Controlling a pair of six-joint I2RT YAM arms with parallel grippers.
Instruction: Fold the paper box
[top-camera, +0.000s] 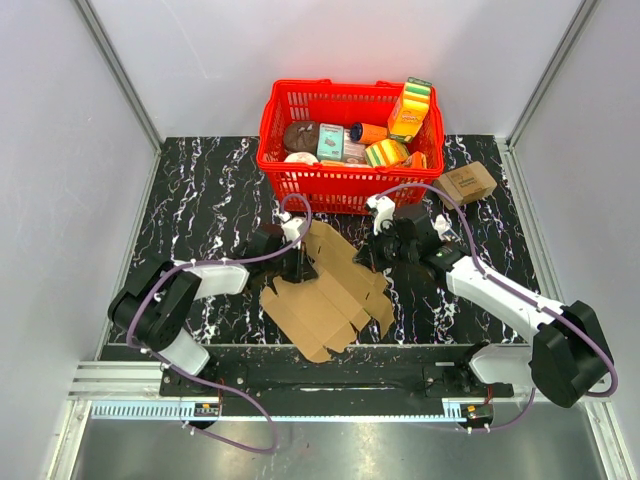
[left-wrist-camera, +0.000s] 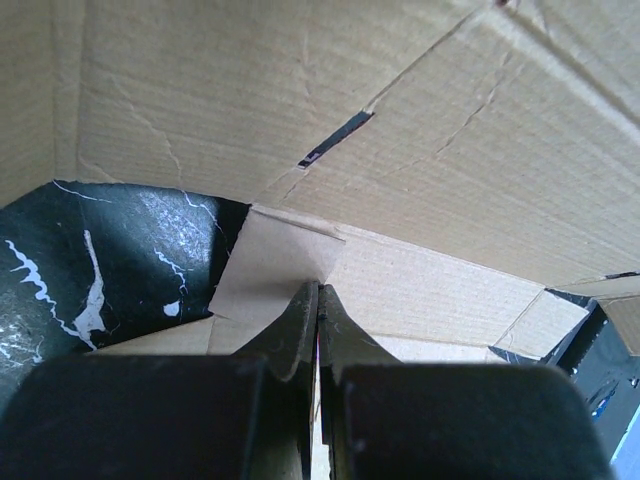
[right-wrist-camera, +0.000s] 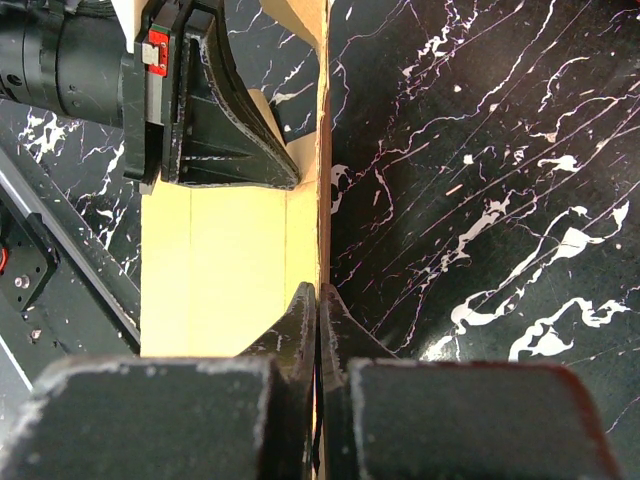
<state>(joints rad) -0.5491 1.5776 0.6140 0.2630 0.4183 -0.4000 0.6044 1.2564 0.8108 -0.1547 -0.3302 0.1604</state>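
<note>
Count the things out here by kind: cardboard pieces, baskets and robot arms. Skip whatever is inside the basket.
Cardboard pieces: 2, the flat paper box and the small carton
Baskets: 1, the red basket
Robot arms: 2, the left arm and the right arm
Total: 5

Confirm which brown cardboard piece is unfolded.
The large die-cut paper box, flaps spread out; the small carton beside the red basket is closed up.
</note>
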